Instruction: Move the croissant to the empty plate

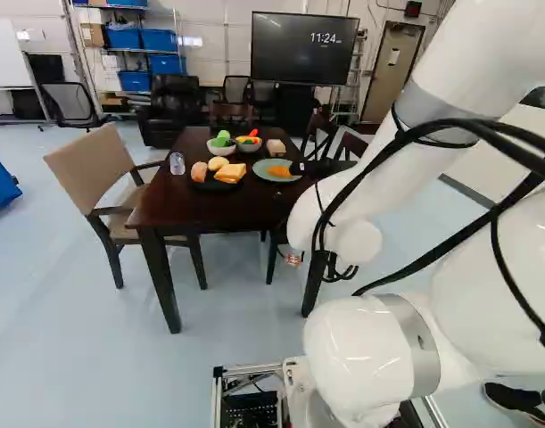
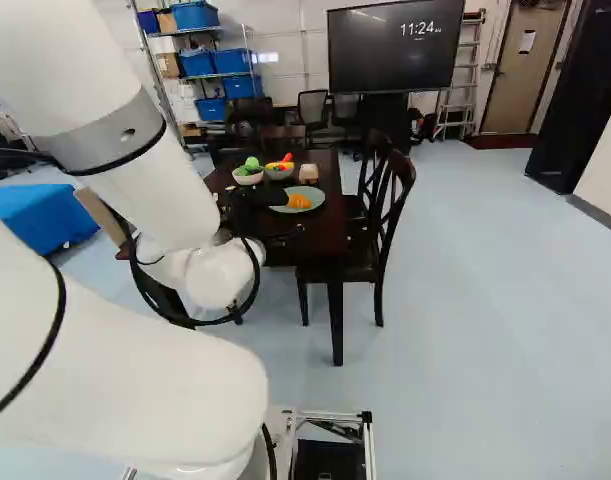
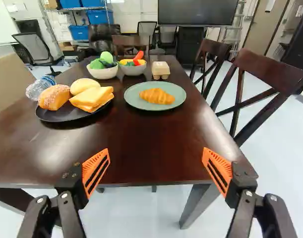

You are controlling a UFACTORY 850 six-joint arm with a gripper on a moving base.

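Left base view, running rightward along the table [image 1: 196, 212]: shows a clear bottle [image 3: 38, 88] beside a black plate [image 3: 67, 116] bearing a speckled roll [image 3: 54, 97], a pale bun [image 3: 83, 86] and square bread [image 3: 94, 96], with two food-filled bowls behind. Has the croissant [image 3: 157, 95] lying on the green plate [image 3: 136, 102], near a small pale carton [image 3: 160, 68]. Ends at the claw [image 2: 257, 210] — spread wide in the wrist view, orange pads [image 3: 95, 171] well apart, gripping nothing — with the croissant ahead, touching neither pad.
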